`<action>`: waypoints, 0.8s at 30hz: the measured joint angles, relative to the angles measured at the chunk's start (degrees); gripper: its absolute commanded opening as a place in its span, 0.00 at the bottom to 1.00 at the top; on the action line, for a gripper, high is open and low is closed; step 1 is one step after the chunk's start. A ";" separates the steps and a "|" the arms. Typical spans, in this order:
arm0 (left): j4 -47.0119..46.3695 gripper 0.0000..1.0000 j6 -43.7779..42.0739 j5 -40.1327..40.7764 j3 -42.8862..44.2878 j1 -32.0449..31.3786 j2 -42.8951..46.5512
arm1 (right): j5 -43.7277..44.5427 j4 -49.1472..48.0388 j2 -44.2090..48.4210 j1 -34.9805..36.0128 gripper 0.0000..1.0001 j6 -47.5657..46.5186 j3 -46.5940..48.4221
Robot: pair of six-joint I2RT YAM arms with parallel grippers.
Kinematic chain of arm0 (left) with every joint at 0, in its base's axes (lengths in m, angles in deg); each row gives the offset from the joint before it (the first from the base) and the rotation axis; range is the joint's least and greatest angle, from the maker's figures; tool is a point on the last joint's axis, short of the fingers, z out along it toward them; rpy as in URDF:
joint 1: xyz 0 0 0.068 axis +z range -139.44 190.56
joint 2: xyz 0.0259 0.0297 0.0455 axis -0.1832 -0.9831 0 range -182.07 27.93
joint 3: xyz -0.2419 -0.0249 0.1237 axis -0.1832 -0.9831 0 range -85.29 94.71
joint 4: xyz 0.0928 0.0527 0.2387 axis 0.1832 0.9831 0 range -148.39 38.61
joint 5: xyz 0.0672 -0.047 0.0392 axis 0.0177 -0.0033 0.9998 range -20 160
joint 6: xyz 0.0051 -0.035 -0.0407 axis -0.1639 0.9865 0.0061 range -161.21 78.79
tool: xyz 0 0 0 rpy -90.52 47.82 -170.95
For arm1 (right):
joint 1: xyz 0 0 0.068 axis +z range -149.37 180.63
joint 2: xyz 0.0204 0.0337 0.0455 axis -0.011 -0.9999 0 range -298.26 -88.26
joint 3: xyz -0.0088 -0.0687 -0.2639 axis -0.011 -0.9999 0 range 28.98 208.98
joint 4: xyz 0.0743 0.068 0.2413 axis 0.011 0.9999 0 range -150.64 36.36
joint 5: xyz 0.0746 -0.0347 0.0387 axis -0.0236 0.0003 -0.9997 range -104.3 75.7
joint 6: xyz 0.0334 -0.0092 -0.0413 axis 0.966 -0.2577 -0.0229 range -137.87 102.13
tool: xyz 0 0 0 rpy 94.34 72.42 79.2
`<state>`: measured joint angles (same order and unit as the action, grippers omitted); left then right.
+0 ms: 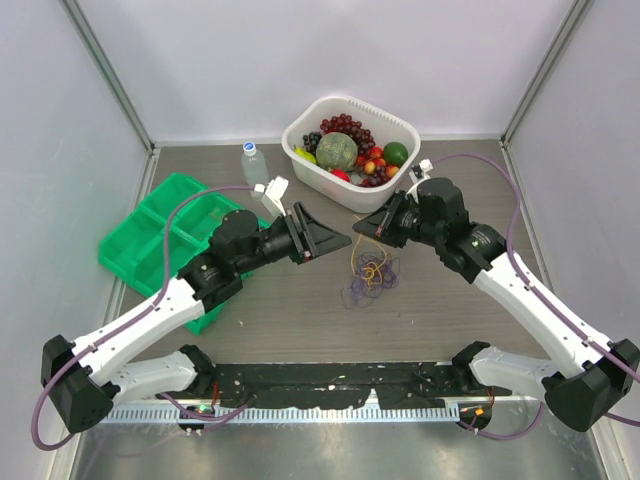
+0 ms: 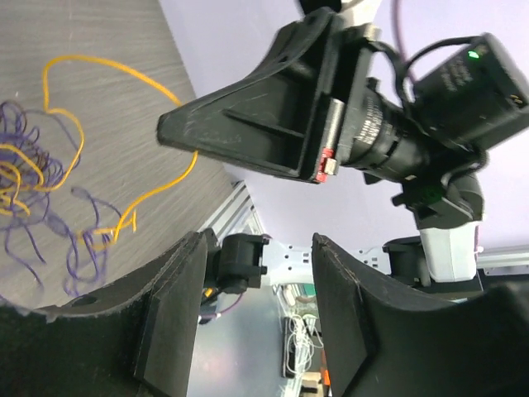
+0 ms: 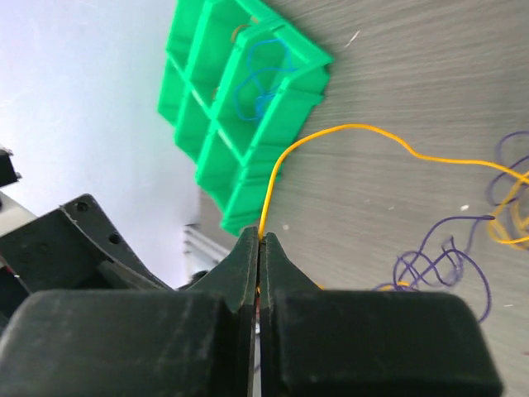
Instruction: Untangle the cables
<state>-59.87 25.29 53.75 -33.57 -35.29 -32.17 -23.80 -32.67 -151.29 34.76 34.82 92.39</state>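
The cables [image 1: 372, 275] lie bunched mid-table: purple, yellow and dark loops. My right gripper [image 1: 360, 230] hovers just above and behind them, shut partway along a yellow cable [image 3: 347, 131], which runs from the pinch [image 3: 259, 240] back to the bunch. Purple loops [image 3: 446, 256] lie loose on the table. My left gripper [image 1: 335, 240] is open and empty, close to the left of the right gripper, tips facing it. In the left wrist view, my left gripper [image 2: 258, 248] shows nothing between its jaws. The yellow cable [image 2: 124, 74] and purple loops [image 2: 33, 165] lie to the upper left.
A green divided bin [image 1: 160, 240] stands at the left, with a blue cable [image 3: 260, 78] in one compartment. A white basket [image 1: 300, 160] of fruit stands at the back, with a small bottle [image 1: 253, 160] to its left. Walls close three sides.
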 measured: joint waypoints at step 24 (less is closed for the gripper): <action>-4.15 0.63 -18.32 0.22 -1.66 -0.79 -4.68 | -16.63 -15.19 -0.02 -2.38 0.01 23.80 -6.54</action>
<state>-64.02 6.97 53.97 -35.23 -36.08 -36.84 -40.43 -47.86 -151.31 32.38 58.62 85.86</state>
